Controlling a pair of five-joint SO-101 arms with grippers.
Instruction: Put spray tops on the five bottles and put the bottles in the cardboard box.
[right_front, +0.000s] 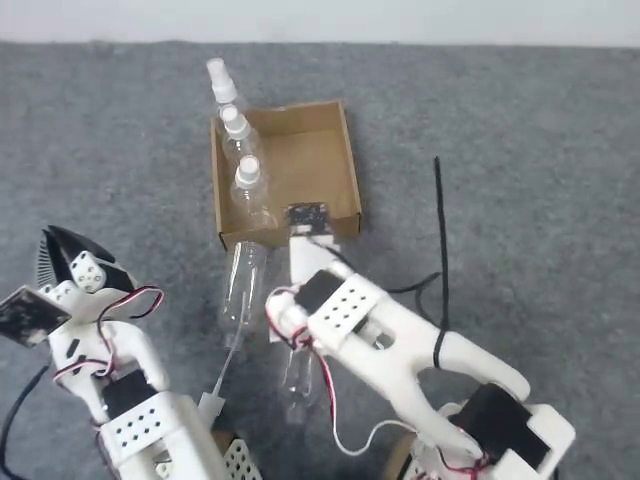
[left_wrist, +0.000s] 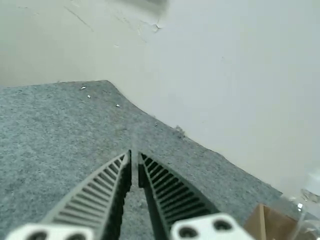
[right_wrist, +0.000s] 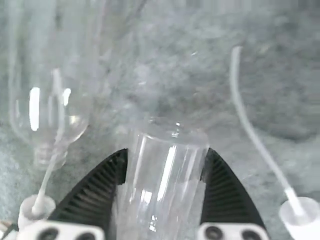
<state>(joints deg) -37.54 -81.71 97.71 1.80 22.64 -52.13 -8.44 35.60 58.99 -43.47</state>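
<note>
Three bottles (right_front: 245, 178) sat capped in the box (right_front: 330, 150). Right claw (right_wrist: 165, 155) gripped a bottle (right_wrist: 162, 200), likely needing a spray top (right_wrist: 296, 215) next; left claw (left_wrist: 135, 156) closed, empty.

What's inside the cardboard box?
Two spray-topped bottles stand along one wall; a third, at the far corner, may be inside or behind. The right arm covers the near edge.

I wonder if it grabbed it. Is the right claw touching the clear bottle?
Touching. In the right wrist view the right claw grips the clear bottle, with a finger against each side.
</note>
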